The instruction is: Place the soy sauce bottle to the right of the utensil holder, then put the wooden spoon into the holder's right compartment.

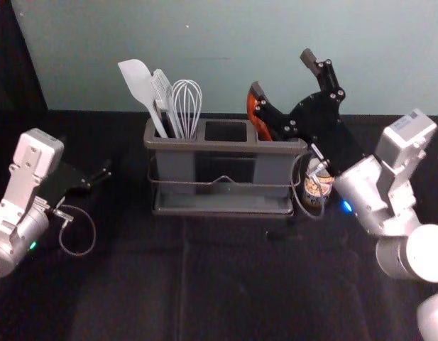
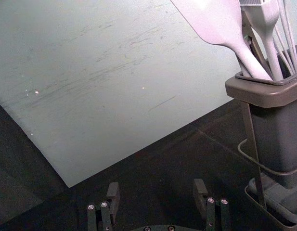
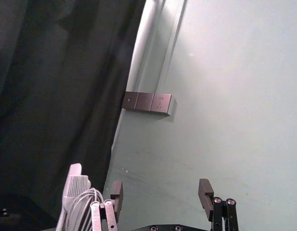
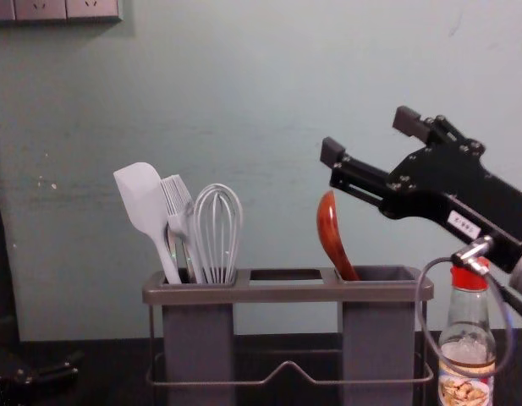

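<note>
My right gripper (image 1: 281,79) stands open above the utensil holder's right end, nothing between its fingers; in the chest view the right gripper (image 4: 365,134) hangs above the wooden spoon, apart from it. In the right wrist view the right gripper (image 3: 161,195) has its fingers wide apart. The reddish wooden spoon (image 4: 330,233) leans in the right compartment of the utensil holder (image 4: 282,293). Right beside the holder stands the soy sauce bottle (image 4: 469,347), red-capped and upright. My left gripper (image 1: 101,174) is low at the left; its own view shows the left gripper (image 2: 156,195) open and empty.
A white spatula (image 4: 142,203), a brush (image 4: 179,211) and a whisk (image 4: 218,233) stand in the holder's left compartment. Behind the black-covered table (image 1: 226,284) rises a pale wall (image 1: 226,42). The right gripper's cable loops in front of the bottle.
</note>
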`<action>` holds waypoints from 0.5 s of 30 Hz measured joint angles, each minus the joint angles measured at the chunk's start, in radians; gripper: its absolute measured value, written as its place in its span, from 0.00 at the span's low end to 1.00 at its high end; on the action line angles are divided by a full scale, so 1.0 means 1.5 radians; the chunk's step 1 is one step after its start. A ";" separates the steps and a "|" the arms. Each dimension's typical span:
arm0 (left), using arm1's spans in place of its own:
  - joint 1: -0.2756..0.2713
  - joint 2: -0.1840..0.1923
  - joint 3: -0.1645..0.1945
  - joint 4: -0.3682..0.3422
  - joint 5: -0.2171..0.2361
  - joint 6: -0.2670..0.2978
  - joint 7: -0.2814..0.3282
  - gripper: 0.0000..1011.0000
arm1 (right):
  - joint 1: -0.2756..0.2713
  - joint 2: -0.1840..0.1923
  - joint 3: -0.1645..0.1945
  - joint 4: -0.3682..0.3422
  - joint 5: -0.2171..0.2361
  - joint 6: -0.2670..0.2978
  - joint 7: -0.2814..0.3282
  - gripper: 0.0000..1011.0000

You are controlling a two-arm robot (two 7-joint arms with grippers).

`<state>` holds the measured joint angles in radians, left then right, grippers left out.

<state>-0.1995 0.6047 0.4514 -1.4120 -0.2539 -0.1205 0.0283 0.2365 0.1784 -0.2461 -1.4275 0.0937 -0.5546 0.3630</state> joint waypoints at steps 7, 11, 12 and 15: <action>0.000 0.000 0.000 0.000 0.000 0.000 0.000 0.99 | -0.070 0.028 0.008 -0.106 -0.006 0.080 -0.018 0.99; 0.000 0.000 0.000 0.000 0.000 0.000 0.000 0.99 | -0.117 0.051 0.011 -0.176 -0.020 0.154 -0.031 0.99; 0.000 0.000 0.000 0.000 0.000 0.000 0.000 0.99 | -0.127 0.056 0.012 -0.190 -0.023 0.173 -0.035 0.99; 0.000 0.000 0.000 0.000 0.000 0.000 0.000 0.99 | -0.165 0.072 0.018 -0.242 -0.031 0.233 -0.049 0.99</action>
<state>-0.1996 0.6047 0.4514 -1.4120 -0.2539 -0.1205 0.0283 -0.0108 0.2858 -0.2192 -1.7905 0.0476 -0.2052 0.2900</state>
